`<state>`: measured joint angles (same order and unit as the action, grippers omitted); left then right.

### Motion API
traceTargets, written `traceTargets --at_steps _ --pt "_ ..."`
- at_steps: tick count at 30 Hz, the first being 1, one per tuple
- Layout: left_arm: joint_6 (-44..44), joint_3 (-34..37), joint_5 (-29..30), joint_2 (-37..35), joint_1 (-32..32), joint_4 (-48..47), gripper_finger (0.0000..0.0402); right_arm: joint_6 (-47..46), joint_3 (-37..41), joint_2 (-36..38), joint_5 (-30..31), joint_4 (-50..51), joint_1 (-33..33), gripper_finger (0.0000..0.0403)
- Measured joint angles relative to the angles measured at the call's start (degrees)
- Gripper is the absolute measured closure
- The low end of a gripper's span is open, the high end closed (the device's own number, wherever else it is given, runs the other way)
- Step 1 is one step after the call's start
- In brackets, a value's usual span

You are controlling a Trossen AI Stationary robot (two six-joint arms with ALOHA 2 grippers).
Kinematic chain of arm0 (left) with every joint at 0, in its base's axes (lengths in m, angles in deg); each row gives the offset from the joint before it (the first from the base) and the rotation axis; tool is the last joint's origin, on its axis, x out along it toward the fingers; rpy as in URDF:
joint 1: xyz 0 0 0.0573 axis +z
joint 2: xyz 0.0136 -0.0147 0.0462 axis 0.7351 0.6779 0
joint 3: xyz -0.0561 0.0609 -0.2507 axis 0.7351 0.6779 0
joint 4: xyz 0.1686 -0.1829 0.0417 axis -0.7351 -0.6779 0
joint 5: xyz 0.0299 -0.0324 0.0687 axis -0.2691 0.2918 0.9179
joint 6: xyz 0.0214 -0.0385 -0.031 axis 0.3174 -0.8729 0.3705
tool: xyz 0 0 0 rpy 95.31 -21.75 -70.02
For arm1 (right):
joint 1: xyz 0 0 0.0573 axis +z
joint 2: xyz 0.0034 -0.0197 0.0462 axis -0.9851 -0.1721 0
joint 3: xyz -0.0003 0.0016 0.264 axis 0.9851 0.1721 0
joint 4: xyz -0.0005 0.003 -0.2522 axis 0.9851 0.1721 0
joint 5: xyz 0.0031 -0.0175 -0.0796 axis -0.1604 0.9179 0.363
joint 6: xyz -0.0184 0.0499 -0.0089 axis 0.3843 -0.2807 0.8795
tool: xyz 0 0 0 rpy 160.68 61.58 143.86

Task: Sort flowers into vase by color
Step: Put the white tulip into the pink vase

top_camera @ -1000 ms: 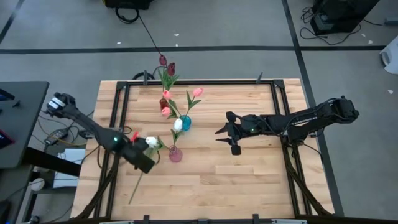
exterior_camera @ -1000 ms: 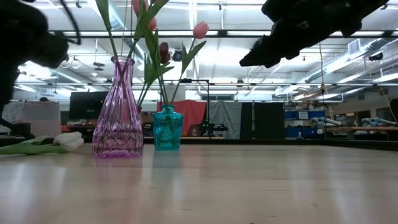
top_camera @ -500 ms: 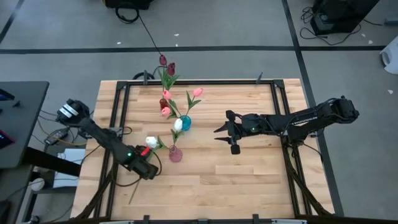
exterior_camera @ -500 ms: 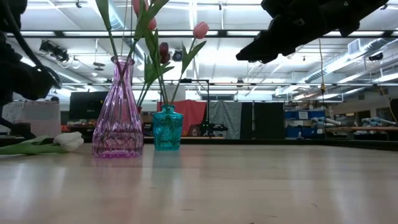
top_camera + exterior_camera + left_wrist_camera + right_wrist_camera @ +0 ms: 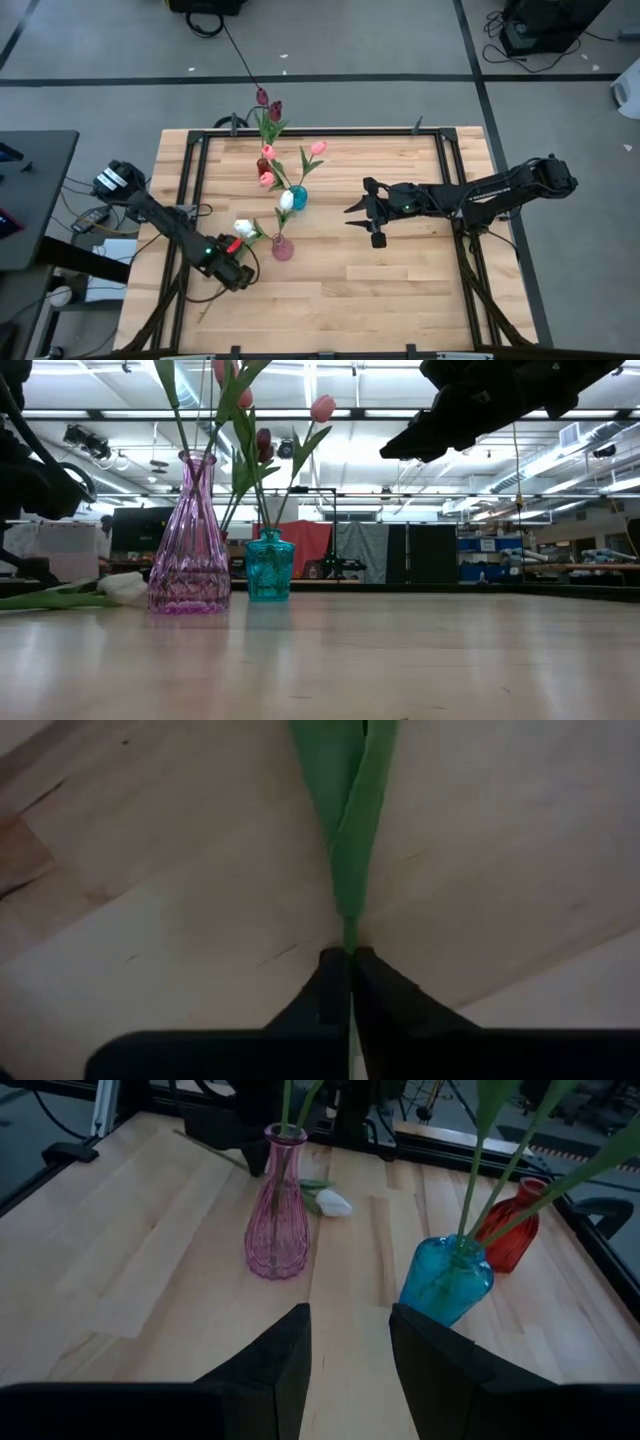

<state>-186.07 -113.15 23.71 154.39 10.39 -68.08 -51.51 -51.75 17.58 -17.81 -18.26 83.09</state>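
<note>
A white tulip lies flat on the table, its head [image 5: 244, 229] beside the pink vase [image 5: 282, 247] and its stem running toward the near left. My left gripper [image 5: 235, 275] is down on that stem, shut on it. The teal vase [image 5: 297, 197] and the red vase [image 5: 263, 165] stand behind the pink one, all holding tulips; pink heads [image 5: 317, 148] and maroon heads [image 5: 275, 108] show. My right gripper [image 5: 362, 215] hovers open right of the vases, above the table. My left gripper pinches the white tulip's thin green stem [image 5: 350, 932] between its two fingertips, just below where the long leaf [image 5: 345, 800] wraps it. The fingers come from above, pointing down, and lie across the stem. The tulip rests flat on the table.
A black frame rail [image 5: 190, 180] runs along the table's left side close to my left arm, with another rail [image 5: 470, 250] on the right. The wood between the vases and the near edge lies bare. In the right wrist view the teal vase stands nearest.
My left gripper has gone down and toward the table's near edge, along the white tulip's stem, and now sits on it. The tulip's head has shifted slightly toward the pink vase.
</note>
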Motion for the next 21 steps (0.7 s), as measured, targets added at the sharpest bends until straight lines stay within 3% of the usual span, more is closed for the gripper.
traceTargets --at_steps 3,15,21 --pt "0.21 -1.48 2.04 -0.63 -0.88 -1.79 0.0396 0.00 0.00 0.00 0.00 0.25 0.00 0.0253" --pt "-0.05 -13.11 27.35 -13.59 -4.56 -23.71 0.0400 -0.37 0.00 0.00 -0.02 0.29 0.00 0.0253" --pt "5.27 -15.82 37.63 -17.84 -5.18 -27.37 0.0401 -0.22 0.00 0.00 -0.02 0.97 0.00 0.0253"
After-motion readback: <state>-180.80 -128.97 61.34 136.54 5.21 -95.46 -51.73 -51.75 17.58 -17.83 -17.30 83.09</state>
